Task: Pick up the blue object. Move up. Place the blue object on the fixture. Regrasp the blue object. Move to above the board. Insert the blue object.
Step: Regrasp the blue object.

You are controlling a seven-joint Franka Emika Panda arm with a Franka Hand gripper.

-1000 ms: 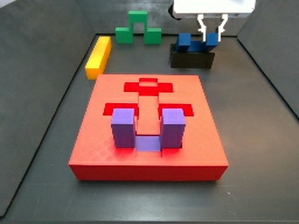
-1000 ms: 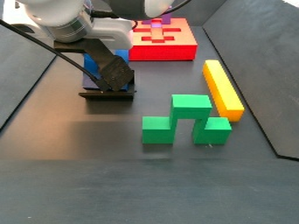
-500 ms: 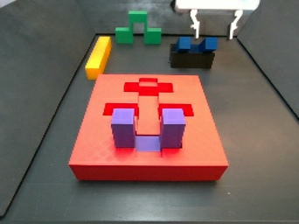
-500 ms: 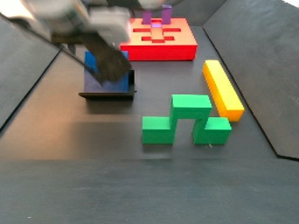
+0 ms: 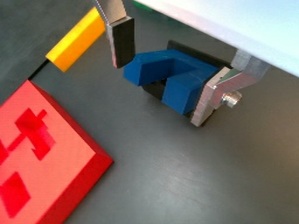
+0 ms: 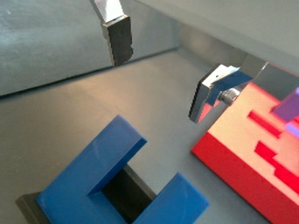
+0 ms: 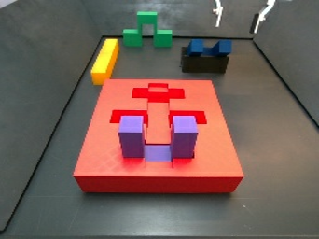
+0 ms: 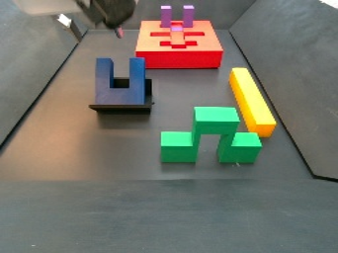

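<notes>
In a wrist view the gripper [image 5: 166,74] hung above the blue object [image 5: 167,79] with its jaws spread wide and nothing in them, one finger on each side and clear of the block. The blue object sat on the fixture [image 5: 197,54], prongs up. The yellow bar [image 5: 75,38] and a corner of the board [image 5: 41,157] showed nearby.

In a wrist view from the opposite side, the fingers [image 6: 118,37] were well above the blue object [image 6: 108,173], with bare dark floor between them and the board [image 6: 260,168] just beside.

In a side view the gripper [image 7: 241,15] was up at the far edge of the table, above and to the right of the blue object [image 7: 207,47] on the fixture [image 7: 206,63]. The board [image 7: 156,140] filled the middle, the purple block [image 7: 157,136] standing in it, with the green block [image 7: 149,31] in the far corner.

In a side view only a dark bit of the gripper [image 8: 109,10] poked in at the top. The blue object [image 8: 119,79] stood upright on the fixture [image 8: 122,105].

My take: I'd just let go of the block and was backing away, with the regrasp next. I'd line up above the block, drop straight down, centre the pads on the block's flat faces and close squarely. There was plenty of room above, but the side wall was close, so I'd lift first and then head for the board.
</notes>
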